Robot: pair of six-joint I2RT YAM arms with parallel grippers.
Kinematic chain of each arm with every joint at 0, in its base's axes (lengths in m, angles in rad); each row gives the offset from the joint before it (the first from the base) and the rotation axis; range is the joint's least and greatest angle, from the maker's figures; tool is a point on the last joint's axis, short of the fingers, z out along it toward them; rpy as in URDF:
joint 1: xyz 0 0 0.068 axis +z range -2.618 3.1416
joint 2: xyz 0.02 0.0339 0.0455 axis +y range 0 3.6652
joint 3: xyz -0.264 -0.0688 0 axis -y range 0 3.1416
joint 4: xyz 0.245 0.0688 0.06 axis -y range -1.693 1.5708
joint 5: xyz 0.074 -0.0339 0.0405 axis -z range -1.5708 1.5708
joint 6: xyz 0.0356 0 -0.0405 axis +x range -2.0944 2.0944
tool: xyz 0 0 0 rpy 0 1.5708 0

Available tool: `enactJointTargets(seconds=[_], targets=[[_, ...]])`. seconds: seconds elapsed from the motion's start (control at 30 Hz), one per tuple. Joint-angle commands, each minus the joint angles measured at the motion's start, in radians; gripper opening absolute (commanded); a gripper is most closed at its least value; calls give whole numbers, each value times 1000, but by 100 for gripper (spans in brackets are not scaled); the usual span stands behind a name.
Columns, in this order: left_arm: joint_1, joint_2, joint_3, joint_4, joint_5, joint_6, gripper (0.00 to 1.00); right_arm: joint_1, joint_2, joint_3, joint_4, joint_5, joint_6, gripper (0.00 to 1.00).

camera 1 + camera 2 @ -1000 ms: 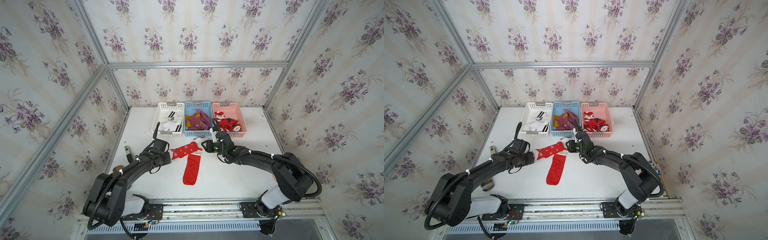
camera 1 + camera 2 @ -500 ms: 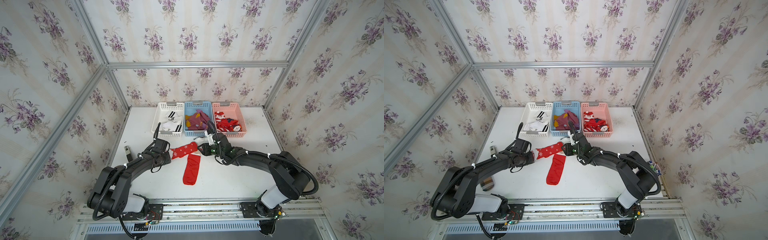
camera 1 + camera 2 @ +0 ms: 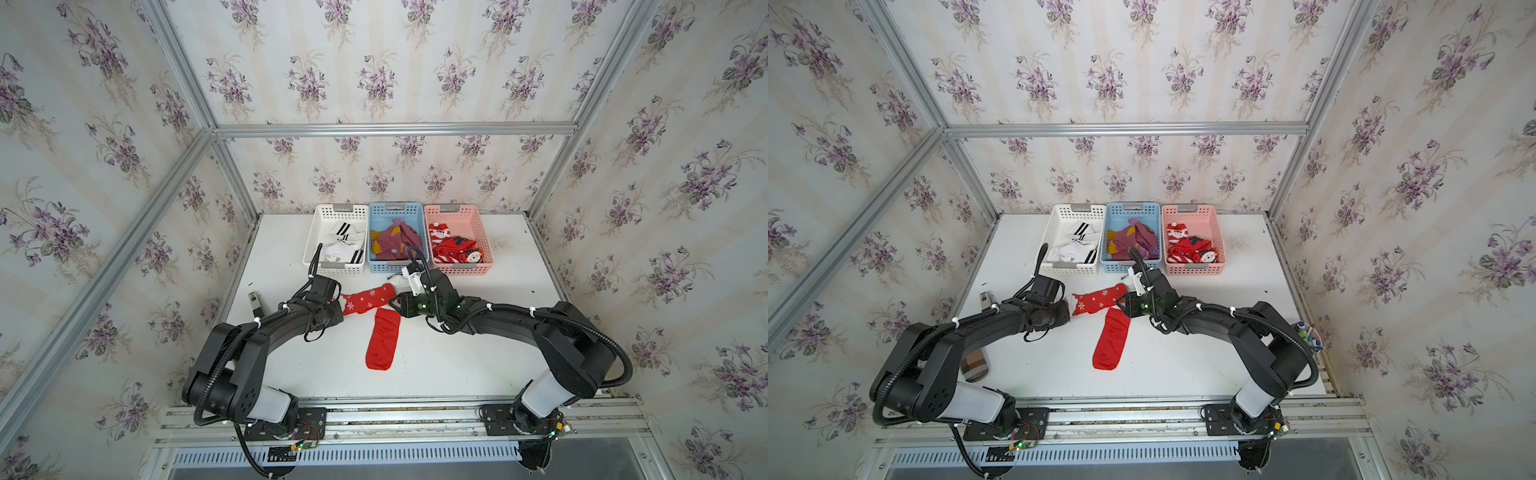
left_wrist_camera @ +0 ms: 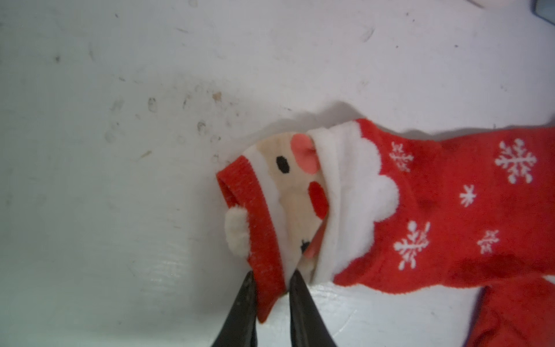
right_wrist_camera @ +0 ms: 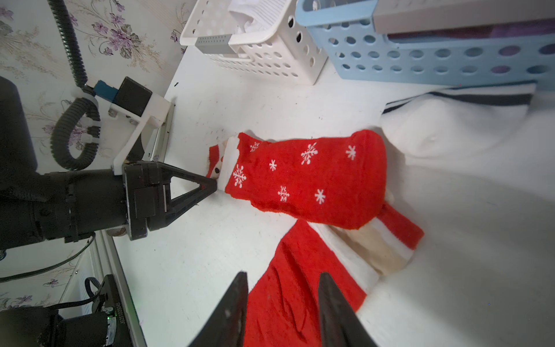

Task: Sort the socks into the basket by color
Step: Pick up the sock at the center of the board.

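Observation:
A red Santa sock (image 4: 420, 210) with white snowflakes lies on the white table, in both top views (image 3: 365, 300) (image 3: 1098, 300). My left gripper (image 4: 271, 276) is shut on its red cuff, beside the Santa face. A plain red sock (image 5: 288, 288) lies partly under the Santa sock, also in a top view (image 3: 383, 338). My right gripper (image 5: 282, 276) hangs open over the red sock's upper end, one finger on each side. A white sock (image 5: 450, 126) with black stripes lies next to the Santa sock's toe.
Three baskets stand at the back: white (image 3: 334, 268) with white striped socks, blue (image 3: 395, 266) with maroon-purple socks, pink (image 3: 461, 269) with red Santa socks. A small dark object (image 3: 256, 301) lies at the table's left edge, and a brown striped thing (image 3: 974, 365) sits under the left arm.
My left gripper's jaws have closed on the Santa sock's cuff. The right gripper has come down and to the left, over the plain red sock.

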Motion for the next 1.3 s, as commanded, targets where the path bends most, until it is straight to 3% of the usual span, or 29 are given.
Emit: enactJointTargets(seconds=[0.0, 0.2, 0.37, 0.67, 1.27], targets=[[1, -8, 8, -6, -2, 3, 14, 1, 1, 1, 24, 3, 2, 40], [1, -82, 32, -50, -6, 28, 6, 2, -4, 5, 20, 11, -2, 40], [2, -165, 77, -113, 17, 54, 5, 2, -28, 4, 14, 30, -9, 40], [-4, -295, 277, -274, 102, 112, 5, 2, -110, -7, 4, 72, -23, 41], [-50, -167, 688, -360, 266, 220, 6, 0, -263, -72, -21, 142, -43, 42]])
